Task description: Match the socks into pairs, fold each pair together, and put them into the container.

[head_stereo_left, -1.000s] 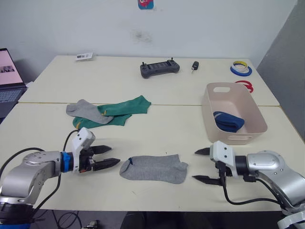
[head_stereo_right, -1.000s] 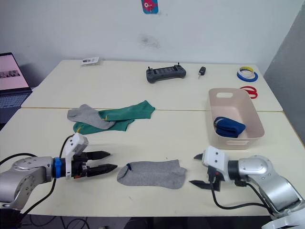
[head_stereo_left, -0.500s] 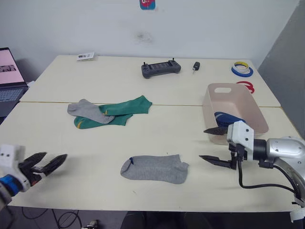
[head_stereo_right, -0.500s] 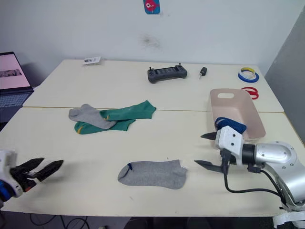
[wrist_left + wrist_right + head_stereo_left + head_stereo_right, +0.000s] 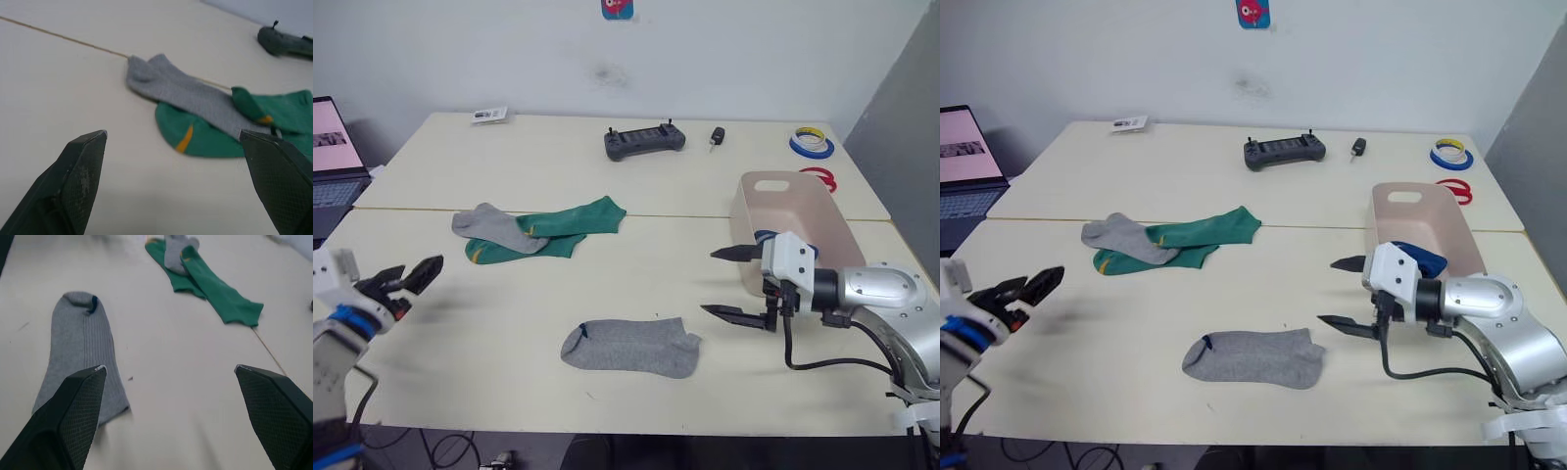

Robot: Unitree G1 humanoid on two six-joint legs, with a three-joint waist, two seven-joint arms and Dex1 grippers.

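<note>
Nearest the front edge of the table point(image 5: 636, 411), a single grey sock point(image 5: 629, 348) lies flat and lengthwise, laid out where a partner could be set on top of it. Neither claw touches it. At its 3 o'clock the right gripper point(image 5: 727, 283) hangs well above the tabletop with its two black fingers spread wide and nothing between them, pointing back toward the sock's open end; to my eye it stands ready to pin or fold from that side.

Way out at the sock's 9 o'clock, near the table's left edge, the left gripper point(image 5: 416, 274) is lifted clear, fingers parted and empty too. Its wrist view looks straight at the pile, so I'd guess that is the next errand.

The pile sits at 11 o'clock from the near sock: the second grey sock point(image 5: 485, 226) lying over the toe end of one green sock and under the end of the other, touching and overlapping them. The grey match has to be peeled off there first.

At 2 o'clock stands the container point(image 5: 827, 259), just behind the right gripper, with a folded dark blue pair point(image 5: 1423, 260) already inside — one pair seemingly done.

Farthest back, a black controller point(image 5: 643, 141), tape rolls point(image 5: 808, 143) and a laptop point(image 5: 333, 157) lie well apart from the work.
</note>
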